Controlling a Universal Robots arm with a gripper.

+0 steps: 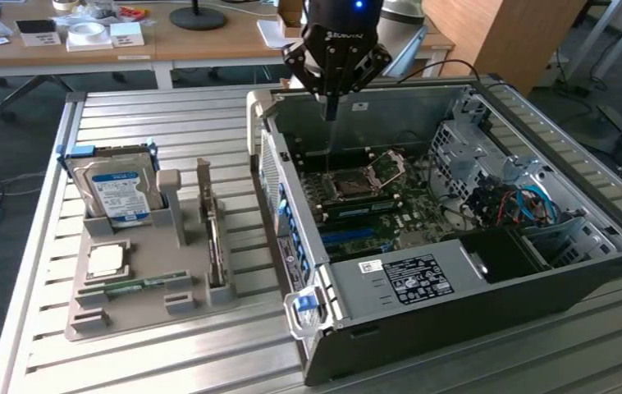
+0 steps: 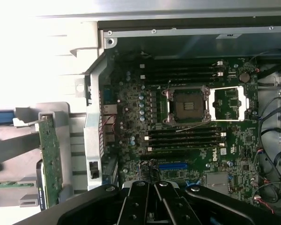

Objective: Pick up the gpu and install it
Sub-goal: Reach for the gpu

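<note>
Hovering above the rear of the open computer case point(image 1: 573, 271), the gripper point(image 1: 331, 111) hangs point-down with its fingers pressed together and nothing between them. Below it we see the motherboard point(image 1: 382, 217) lying flat in the case, its CPU socket point(image 1: 353, 185) with the metal frame swung open.

The gpu point(image 1: 216, 246) is not yet picked up. It stands on its long edge in a slot of the grey holder point(image 1: 125, 320), just beside the case on the exterior view's left and well apart from the gripper. On the same holder we note a hard drive point(image 1: 120, 193) with a blue label standing upright at the far end, a square processor chip point(image 1: 105, 261) lying flat, and a narrow green RAM stick point(image 1: 136, 286) near it. Holder and case both sit on a slatted metal table point(image 1: 147, 115).

From the wrist camera we look down past the closed fingers point(image 2: 136, 201) onto the board, with the card's green face point(image 2: 50, 159) outside the case wall.
</note>
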